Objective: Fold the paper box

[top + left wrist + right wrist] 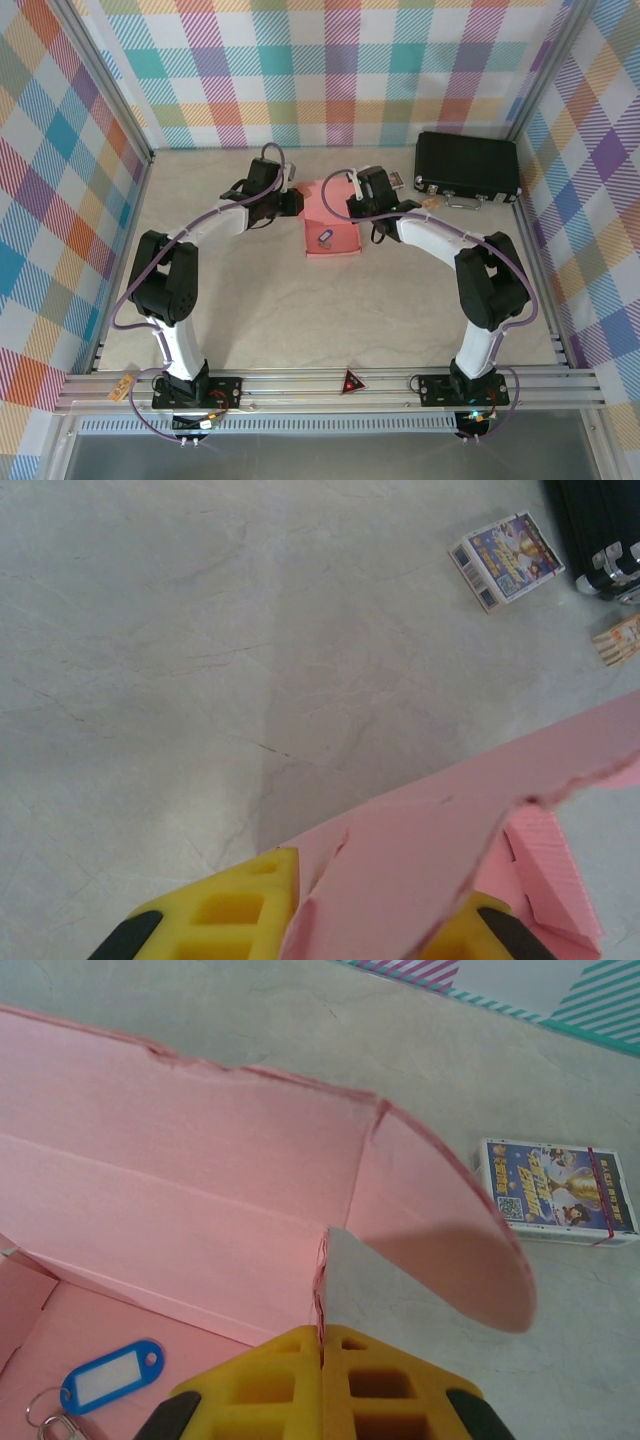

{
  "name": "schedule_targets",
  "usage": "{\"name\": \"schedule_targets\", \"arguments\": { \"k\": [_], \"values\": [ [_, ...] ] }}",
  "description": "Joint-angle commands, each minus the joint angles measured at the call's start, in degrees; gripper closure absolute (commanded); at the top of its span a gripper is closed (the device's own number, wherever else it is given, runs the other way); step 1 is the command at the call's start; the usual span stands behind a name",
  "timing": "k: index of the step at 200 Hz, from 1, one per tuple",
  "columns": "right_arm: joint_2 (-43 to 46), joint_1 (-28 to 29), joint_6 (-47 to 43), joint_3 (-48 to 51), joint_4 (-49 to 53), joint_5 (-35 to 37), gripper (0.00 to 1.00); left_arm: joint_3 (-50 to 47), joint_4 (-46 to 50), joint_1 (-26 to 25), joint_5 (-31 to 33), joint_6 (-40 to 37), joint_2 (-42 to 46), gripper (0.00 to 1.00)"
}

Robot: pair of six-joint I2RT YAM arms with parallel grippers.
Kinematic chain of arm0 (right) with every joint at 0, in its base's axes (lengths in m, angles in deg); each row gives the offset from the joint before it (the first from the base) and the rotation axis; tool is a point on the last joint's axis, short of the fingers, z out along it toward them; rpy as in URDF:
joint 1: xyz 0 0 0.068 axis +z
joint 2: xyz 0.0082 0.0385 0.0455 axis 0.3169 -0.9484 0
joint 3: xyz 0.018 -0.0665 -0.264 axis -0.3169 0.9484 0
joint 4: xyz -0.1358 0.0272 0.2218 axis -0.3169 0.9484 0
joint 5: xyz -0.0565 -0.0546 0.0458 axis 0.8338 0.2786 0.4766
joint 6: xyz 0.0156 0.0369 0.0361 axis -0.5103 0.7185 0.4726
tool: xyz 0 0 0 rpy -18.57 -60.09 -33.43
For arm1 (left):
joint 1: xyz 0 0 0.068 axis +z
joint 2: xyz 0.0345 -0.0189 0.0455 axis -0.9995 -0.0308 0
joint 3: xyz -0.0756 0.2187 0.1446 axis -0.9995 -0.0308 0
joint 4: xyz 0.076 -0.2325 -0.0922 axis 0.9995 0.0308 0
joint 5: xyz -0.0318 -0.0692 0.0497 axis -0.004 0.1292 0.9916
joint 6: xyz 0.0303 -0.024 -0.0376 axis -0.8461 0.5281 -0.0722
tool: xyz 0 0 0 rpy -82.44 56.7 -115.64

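The paper box is salmon-pink card, half formed, lying in the middle of the table between both arms. My left gripper is at its left side. In the left wrist view its yellow fingers hold a bent pink flap between them, which touches both. My right gripper is at the box's right side. Its fingers are pressed together on the torn top edge of a pink wall, beside a rounded flap.
A blue key tag on a ring lies inside the box. A black case stands at the back right. A pack of cards lies on the table near the box. Plaid walls enclose the table.
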Motion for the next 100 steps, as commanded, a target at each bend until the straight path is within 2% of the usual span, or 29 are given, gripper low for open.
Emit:
{"name": "schedule_targets", "arguments": {
  "k": [1, 100],
  "values": [
    [1.1, 0.8, 2.4, 1.4, -2.5, 2.0, 1.00, -0.9, -1.9, -0.7, -1.1, 2.4, 2.8, 0.83],
    [2.8, 2.7, 7.5, 5.4, -6.3, 8.5, 1.00, -4.6, -4.9, -1.4, 1.5, 9.1, 4.7, 0.82]
  ]
}}
